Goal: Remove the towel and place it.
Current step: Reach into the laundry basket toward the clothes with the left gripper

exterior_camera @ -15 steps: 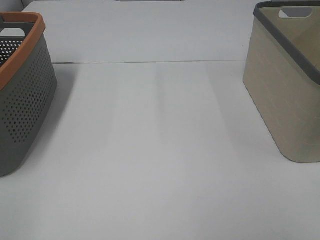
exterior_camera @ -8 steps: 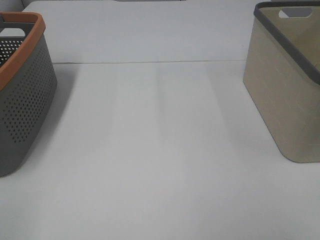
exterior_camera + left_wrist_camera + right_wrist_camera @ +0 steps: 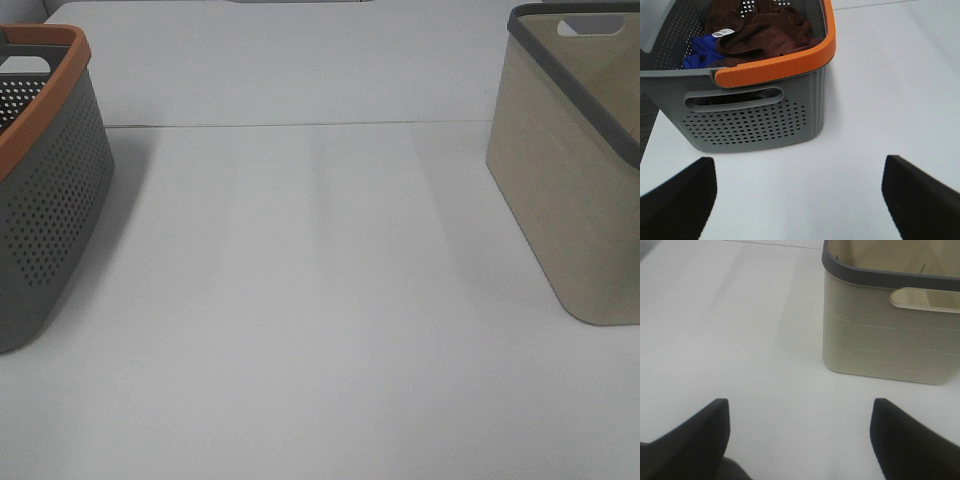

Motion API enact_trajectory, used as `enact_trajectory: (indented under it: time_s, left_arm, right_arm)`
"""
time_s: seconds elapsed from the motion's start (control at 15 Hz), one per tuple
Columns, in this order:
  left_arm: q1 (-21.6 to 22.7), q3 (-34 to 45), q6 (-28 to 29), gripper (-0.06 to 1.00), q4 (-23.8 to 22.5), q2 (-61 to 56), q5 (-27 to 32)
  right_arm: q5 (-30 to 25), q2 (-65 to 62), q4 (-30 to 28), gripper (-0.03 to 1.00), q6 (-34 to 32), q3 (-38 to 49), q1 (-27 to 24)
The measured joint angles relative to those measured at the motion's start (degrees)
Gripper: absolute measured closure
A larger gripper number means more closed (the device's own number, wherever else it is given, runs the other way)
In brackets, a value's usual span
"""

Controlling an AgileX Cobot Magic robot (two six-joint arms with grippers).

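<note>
the towel [image 3: 765, 35], dark reddish-brown and crumpled, lies inside the grey perforated basket [image 3: 755, 125] with the orange rim, its white tag [image 3: 722, 33] showing beside a blue cloth [image 3: 699, 50] in the same basket; the left gripper [image 3: 800, 192] hangs over the white table [image 3: 880, 90] near that basket's handle wall, jaws spread wide with nothing between them. the right gripper [image 3: 800, 435] is likewise spread and empty above the table, facing the beige basket [image 3: 880, 340] with the dark grey rim; in the high view the two baskets stand well apart at opposite edges.
</note>
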State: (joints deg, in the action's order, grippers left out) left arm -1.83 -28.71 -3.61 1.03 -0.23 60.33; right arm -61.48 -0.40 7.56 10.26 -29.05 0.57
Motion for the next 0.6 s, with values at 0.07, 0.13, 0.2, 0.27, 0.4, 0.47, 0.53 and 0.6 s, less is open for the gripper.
enact_trajectory:
  time_s: [0.07,0.13,0.2,0.27,0.4,0.47,0.53,0.6]
  left_arm:
    - [0.0,0.0,0.0,0.09,0.0,0.0,0.0]
    - [0.0,0.0,0.0,0.09,0.0,0.0,0.0]
    - [0.0,0.0,0.0,0.09,0.0,0.0,0.0]
    - [0.0,0.0,0.0,0.09,0.0,0.0,0.0]
    - [0.0,0.0,0.0,0.11,0.0,-0.1,-0.1]
    - [0.0,-0.2,0.0,0.13,-0.4,-0.1,-0.4]
    - [0.0,-0.7,0.0,0.17,-1.8,0.4,-2.8]
    - [0.0,-1.2,0.0,0.20,-3.3,1.4,-6.5]
  right_arm:
    - [0.0,0.0,0.0,0.23,0.0,0.0,0.0]
    - [0.0,0.0,0.0,0.23,0.0,0.0,0.0]
    - [0.0,0.0,0.0,0.23,0.0,0.0,0.0]
    - [0.0,0.0,0.0,0.23,0.0,0.0,0.0]
    - [0.0,0.0,0.0,0.23,0.0,0.0,0.0]
    - [0.0,0.0,0.0,0.23,0.0,0.0,0.0]
    - [0.0,0.0,0.0,0.23,0.0,0.0,0.0]
    - [0.0,0.0,0.0,0.23,0.0,0.0,0.0]
